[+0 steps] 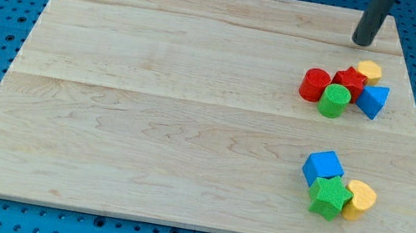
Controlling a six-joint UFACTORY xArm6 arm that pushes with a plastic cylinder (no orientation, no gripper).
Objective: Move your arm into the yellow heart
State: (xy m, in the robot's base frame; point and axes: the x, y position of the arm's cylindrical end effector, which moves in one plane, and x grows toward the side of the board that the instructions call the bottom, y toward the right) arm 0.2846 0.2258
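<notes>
Broadly, the pale wooden board (191, 114) dominates, smooth and planked. My tip (363, 42), a bare rod with no fingers to open or close, sits near the top right corner. Two yellow blocks invite confusion: the yellow heart (360, 200) lies near the bottom right corner, touching the green star (330, 197) beside the blue cube (323, 166); another yellow block (369, 71) sits just below my tip.

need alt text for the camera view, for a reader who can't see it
A dark rod's tip rests near the top right of a wooden board, just above a cluster of a yellow block, two red blocks, a green cylinder and a blue block. Lower right, a blue cube, green star and second yellow block sit together.
</notes>
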